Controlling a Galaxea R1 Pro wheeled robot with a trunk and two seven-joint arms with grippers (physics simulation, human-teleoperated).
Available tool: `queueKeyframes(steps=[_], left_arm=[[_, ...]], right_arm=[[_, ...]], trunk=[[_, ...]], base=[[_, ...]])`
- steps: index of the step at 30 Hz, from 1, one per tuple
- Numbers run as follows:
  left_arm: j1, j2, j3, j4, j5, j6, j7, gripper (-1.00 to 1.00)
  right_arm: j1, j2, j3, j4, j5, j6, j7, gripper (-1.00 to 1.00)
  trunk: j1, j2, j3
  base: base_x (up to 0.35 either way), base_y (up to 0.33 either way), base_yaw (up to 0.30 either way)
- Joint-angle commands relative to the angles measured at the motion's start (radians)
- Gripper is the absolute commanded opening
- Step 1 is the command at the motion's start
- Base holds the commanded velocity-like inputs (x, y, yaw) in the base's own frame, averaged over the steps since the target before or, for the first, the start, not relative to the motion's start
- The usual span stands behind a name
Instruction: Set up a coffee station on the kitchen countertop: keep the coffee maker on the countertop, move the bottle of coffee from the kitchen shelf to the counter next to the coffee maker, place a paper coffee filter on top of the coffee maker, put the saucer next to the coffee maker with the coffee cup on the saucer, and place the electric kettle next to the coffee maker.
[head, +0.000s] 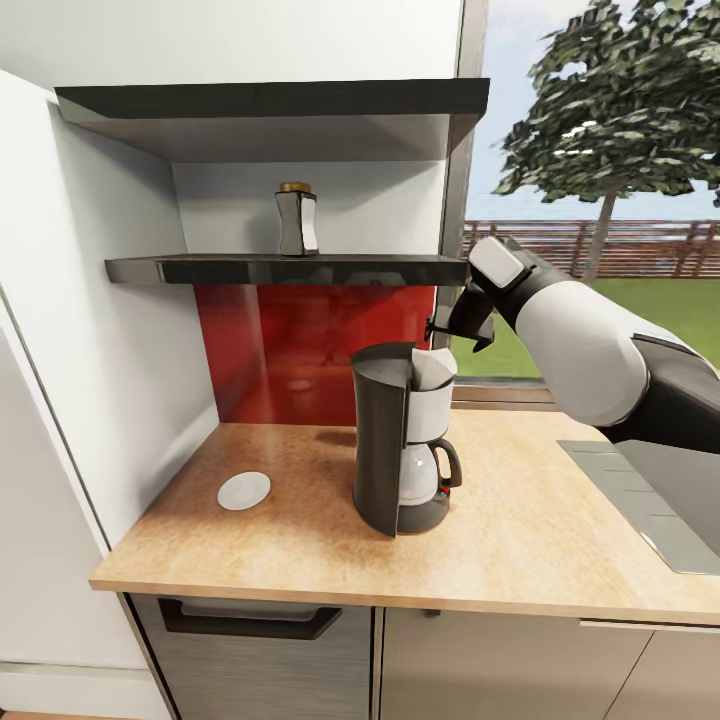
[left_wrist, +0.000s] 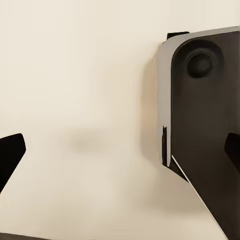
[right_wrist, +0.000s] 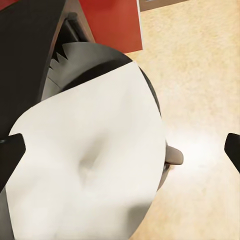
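Kitchen corner: a tan, speckled wood-look worktop ran under two dark glossy shelf boards, a red splashback behind and a window with a tree to one side. Farthest from the right end effector, low on the worktop, lay the small flat round white saucer, bare, no cup on it. Above, on the lower dark glossy shelf, well apart from the end effector and a little higher than it, stood the small waisted coffee jar with grey label and yellow-gold lid, not yet brought down. Directly beneath the end effector stood the tall dark grey coffee maker with glass carafe, and on top of it sat the white paper filter. In the right wrist view, both dark fingertips stood wide apart with the filter between and beyond them, touching neither, so the end effector was released and empty.

The left end effector was also spread open, facing a plain cream surface beside a dark panel.

By my judgement the coffee maker and the filter steps were done; jar, cup on saucer and kettle remained.
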Motion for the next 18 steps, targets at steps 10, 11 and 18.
queueKeyframes(steps=[10, 11, 18], left_arm=[[0.0, 0.001, 0.002, 0.001, -0.009, -0.004, 0.004, 1.0], [0.0, 0.001, 0.002, 0.001, -0.009, -0.004, 0.004, 1.0], [-0.002, 0.002, 0.002, 0.001, -0.009, -0.004, 0.002, 1.0]], right_arm=[[0.0, 0.0, -0.004, -0.003, -0.006, 0.001, -0.011, 1.0], [0.0, 0.0, -0.004, -0.003, -0.006, 0.001, -0.011, 1.0], [0.0, -0.011, -0.002, -0.002, -0.005, 0.001, -0.011, 1.0]], trunk=[[0.0, -0.001, -0.001], [0.0, -0.001, -0.001], [0.0, -0.001, -0.001]], base=[[-0.058, -0.138, 0.0], [-0.104, -0.24, 0.0], [-0.134, -0.233, 0.0]])
